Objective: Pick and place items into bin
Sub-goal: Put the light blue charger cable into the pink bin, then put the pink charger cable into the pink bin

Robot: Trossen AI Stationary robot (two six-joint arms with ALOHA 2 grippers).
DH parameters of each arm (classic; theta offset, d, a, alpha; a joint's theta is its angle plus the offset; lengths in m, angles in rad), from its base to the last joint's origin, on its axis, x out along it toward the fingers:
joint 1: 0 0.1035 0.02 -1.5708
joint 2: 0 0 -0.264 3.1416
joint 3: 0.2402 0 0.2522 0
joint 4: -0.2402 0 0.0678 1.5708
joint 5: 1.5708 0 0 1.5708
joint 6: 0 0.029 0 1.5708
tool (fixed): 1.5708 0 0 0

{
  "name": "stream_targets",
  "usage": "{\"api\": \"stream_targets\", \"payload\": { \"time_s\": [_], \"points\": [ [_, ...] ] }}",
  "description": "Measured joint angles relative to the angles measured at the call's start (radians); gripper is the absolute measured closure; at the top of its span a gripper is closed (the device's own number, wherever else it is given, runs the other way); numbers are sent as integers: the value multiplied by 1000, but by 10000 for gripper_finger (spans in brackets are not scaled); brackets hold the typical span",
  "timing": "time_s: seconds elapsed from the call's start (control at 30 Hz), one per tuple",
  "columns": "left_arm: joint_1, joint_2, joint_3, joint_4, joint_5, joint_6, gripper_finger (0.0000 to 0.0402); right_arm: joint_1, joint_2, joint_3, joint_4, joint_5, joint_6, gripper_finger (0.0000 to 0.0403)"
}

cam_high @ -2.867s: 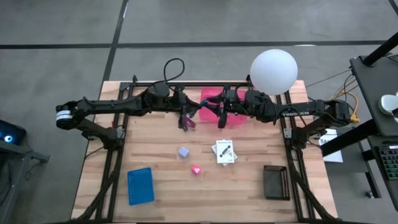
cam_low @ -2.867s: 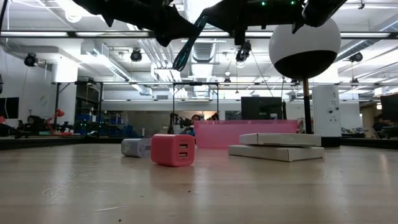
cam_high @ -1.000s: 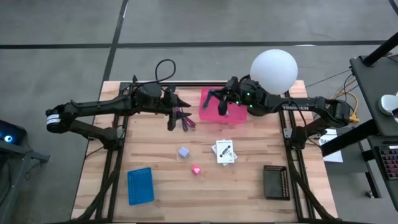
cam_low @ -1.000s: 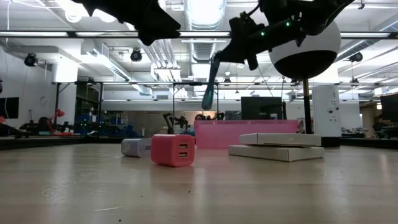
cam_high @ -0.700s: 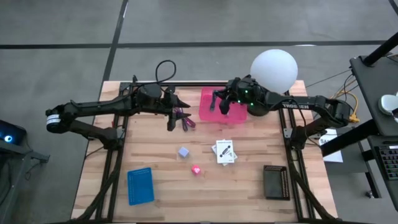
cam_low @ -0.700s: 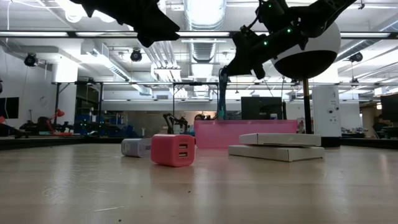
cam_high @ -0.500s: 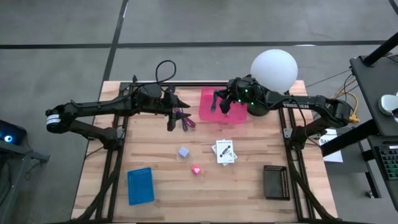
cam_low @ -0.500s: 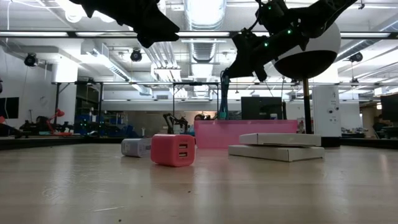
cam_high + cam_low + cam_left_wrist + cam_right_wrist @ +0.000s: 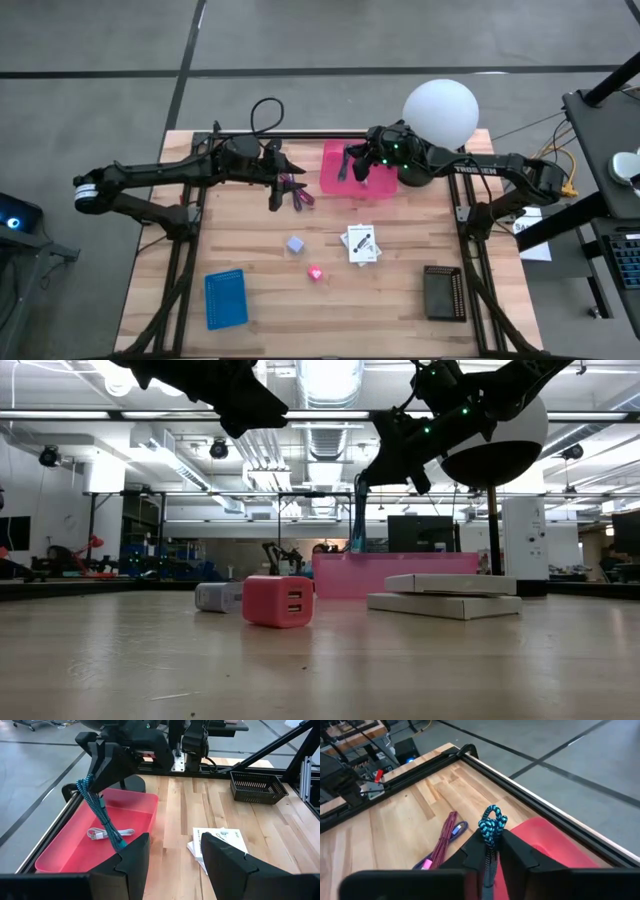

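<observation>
My right gripper (image 9: 352, 165) hangs over the pink bin (image 9: 372, 186) at the table's far edge, shut on a teal braided cord (image 9: 102, 812). A white cable (image 9: 107, 834) lies on the bin's floor. My left gripper (image 9: 172, 852) hovers open, with nothing between its fingers, left of the bin and above the purple cord (image 9: 297, 192) lying on the table. Nearer lie the lavender cube (image 9: 295, 243), the small pink piece (image 9: 315, 272) and the white card (image 9: 361, 243). My right gripper pinches the teal cord between its two fingers just below its bunched upper end (image 9: 492, 826), which sticks out past the fingertips. The fingers come from the table's right, slanting down. The cord hangs straight down (image 9: 357, 515) into the bin; my left finger hides its lower end.
A blue pad (image 9: 226, 298) lies near the front left and a black basket (image 9: 443, 291) at the front right. A white globe (image 9: 440, 115) stands behind the right arm. Black frame rails run along the table's sides and far edge.
My right gripper has shifted a little toward the table's right over the bin and tipped its wrist. The teal cord, slanted a second ago, now hangs upright and lower, with its end down in the bin.
</observation>
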Motion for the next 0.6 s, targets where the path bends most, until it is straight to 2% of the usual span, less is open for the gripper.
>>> {"api": "stream_targets", "payload": {
  "time_s": [0.27,0.6],
  "points": [
    [0,0,0,0,0,0,239,1,0,0,1,3,0,300],
    [0,0,0,1,0,0,239,1,0,0,1,4,28,276]
  ]
}}
